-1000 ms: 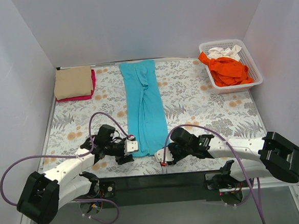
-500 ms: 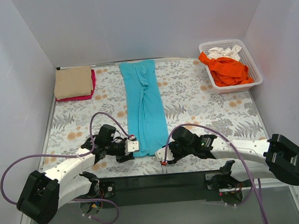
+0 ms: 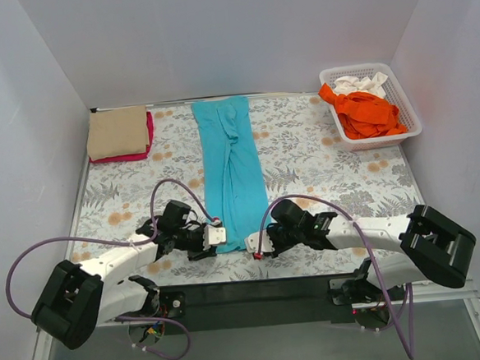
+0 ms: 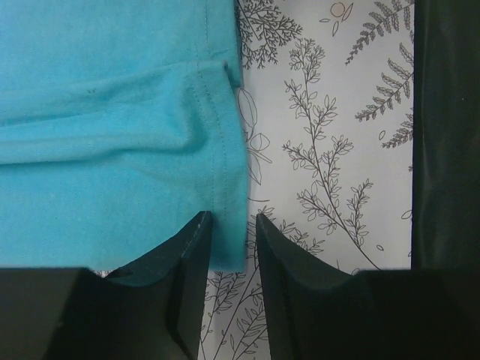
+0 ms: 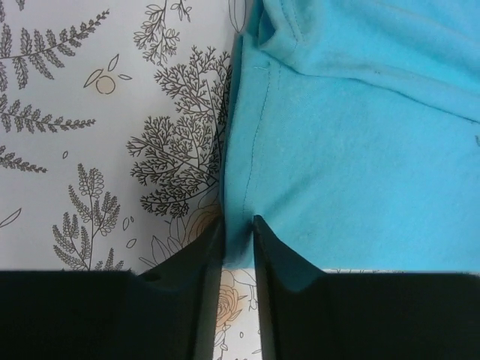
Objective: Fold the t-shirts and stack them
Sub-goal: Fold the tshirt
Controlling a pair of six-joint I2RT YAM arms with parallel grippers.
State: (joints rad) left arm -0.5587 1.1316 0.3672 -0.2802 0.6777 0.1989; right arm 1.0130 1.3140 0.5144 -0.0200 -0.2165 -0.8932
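Note:
A turquoise t-shirt (image 3: 231,172), folded into a long narrow strip, lies down the middle of the floral table cloth (image 3: 321,158). My left gripper (image 3: 219,236) is at the strip's near left corner. In the left wrist view the hem corner (image 4: 225,240) lies between the jaws of that gripper (image 4: 232,219), with a slit of table cloth showing beside one finger. My right gripper (image 3: 255,249) is at the near right corner. There the jaws of the gripper (image 5: 238,219) are closing on the puckered edge of the turquoise cloth (image 5: 360,165).
A folded tan t-shirt (image 3: 117,131) rests on a magenta-red one (image 3: 149,138) at the back left. The white lattice basket (image 3: 413,120) at the back right holds an orange t-shirt (image 3: 367,112) and a white one (image 3: 358,83). A black strip (image 3: 248,291) runs along the near table edge.
Both grippers have dipped slightly at the near corners of the turquoise strip, and both pairs of jaws have narrowed around its hem.

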